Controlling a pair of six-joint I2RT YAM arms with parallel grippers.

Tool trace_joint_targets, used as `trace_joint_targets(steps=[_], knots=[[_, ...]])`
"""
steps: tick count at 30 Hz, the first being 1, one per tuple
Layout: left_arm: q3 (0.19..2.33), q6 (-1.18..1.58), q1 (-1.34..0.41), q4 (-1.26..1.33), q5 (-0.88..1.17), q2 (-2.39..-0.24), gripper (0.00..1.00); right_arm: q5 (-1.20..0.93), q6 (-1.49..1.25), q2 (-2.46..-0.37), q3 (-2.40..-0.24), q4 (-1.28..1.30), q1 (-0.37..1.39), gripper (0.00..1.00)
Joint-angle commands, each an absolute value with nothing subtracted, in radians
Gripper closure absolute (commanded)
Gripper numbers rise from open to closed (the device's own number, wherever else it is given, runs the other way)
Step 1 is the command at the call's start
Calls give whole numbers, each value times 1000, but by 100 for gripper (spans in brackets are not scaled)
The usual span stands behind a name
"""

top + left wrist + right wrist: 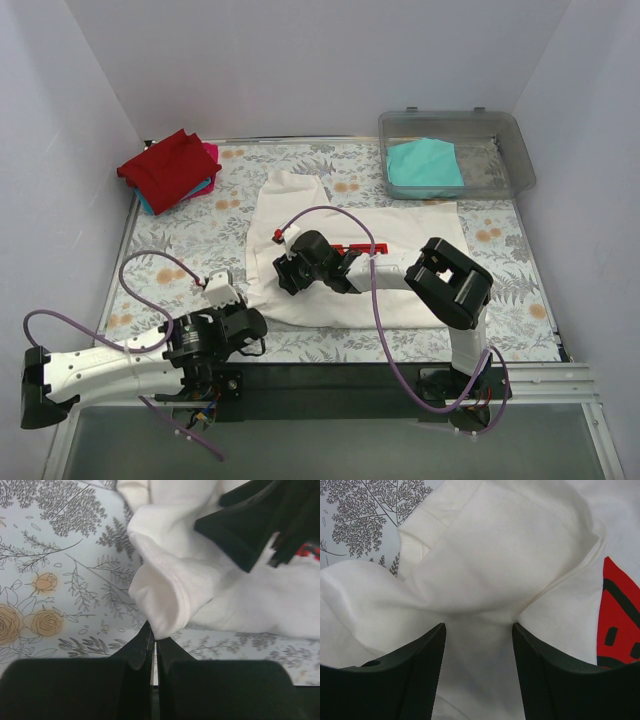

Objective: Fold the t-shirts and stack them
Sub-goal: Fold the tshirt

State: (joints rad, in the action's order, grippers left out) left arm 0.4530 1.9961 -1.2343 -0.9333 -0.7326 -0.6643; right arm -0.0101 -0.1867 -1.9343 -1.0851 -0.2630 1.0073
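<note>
A white t-shirt (400,285) with a red print (360,247) lies spread on the flowered table (200,240). My left gripper (256,326) is at the shirt's near left corner, shut on a bunched fold of the white hem (160,605). My right gripper (284,274) hovers low over the shirt's left part, open, with white cloth (485,580) rumpled between and ahead of its fingers (427,650). The red print (620,615) shows at the right of the right wrist view. Folded red (165,168), pink (210,152) and blue (150,205) shirts are stacked at the back left.
A clear plastic bin (505,150) at the back right holds a folded teal shirt (425,166). White walls enclose the table on three sides. The right gripper's black body (250,525) shows close ahead in the left wrist view.
</note>
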Motion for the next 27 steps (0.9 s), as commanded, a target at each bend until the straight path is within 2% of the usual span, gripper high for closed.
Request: trace_joint_targets(steps=[1,4,6,13,18,19,20,22,23,24,27], knots=[[603,2125,-1238,-1014,-811,-699,100,-6,-172,-1911,-1095,-239,1002,50],[681,2063,-1238,-1083,-760,-786,100,-11,-170,-1919,-1104,-238,1002,50],[687,1950,-1238,-1020,-698,-825,100,-12,-170,-1924,-1111,-235,1002,50],[690,1921,-1239,-991,-510,-1029,100,-5,-166,-1927,-1101,-229,1002,50],[673,1895,-1270,-938,-434,-1065,100,-5,-161,-1927,-1103,-225,1002,50],[667,1884,-1272,-911,-427,-1052,96,-5,-161,-1928,-1104,-224,1002,50],[658,1852,-1272,-882,-416,-1042,87,-5,-160,-1928,-1104,-224,1002,50],[657,1827,-1273,-810,-402,-988,58,29,-155,-1924,-1104,-221,1002,50],[658,1801,-1273,-790,-402,-967,24,37,-153,-1922,-1104,-219,1002,50],[667,1787,-1273,-757,-406,-944,8,38,-155,-1919,-1104,-210,993,49],[687,1759,-1272,-729,-451,-852,7,11,-169,-1922,-1100,-206,962,49]])
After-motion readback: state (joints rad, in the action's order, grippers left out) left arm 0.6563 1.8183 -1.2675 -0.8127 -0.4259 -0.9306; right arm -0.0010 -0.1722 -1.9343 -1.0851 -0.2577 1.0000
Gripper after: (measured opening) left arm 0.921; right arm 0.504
